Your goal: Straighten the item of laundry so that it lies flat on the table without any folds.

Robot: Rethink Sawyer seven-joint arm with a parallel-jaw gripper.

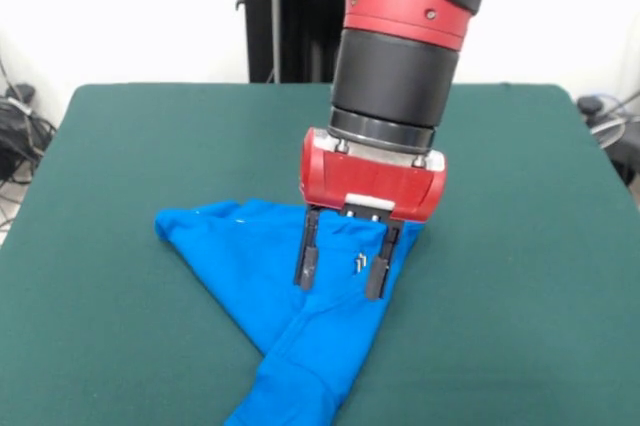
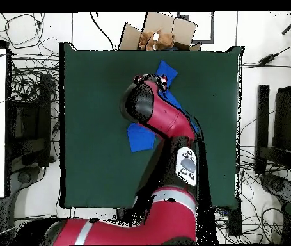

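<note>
The bright blue T-shirt [image 1: 270, 286] lies folded and crumpled on the dark green table [image 1: 520, 246], running from a corner at the left down to the front edge. In the overhead view the T-shirt [image 2: 140, 138] shows partly under the arm, with one end near the far edge. My gripper [image 1: 340, 281] hangs tilted over the shirt's middle, its two black fingers [image 1: 306, 261] spread apart with blue fabric showing between them. The tips are over the cloth; I cannot tell how high, or if they touch it. The gripper is open and holds nothing.
A cardboard box [image 2: 157, 35] stands just beyond the table's far edge in the overhead view. Cables and equipment [image 2: 26, 115] lie on the floor round both sides. The robot's arm [image 2: 167, 128] covers the table's middle.
</note>
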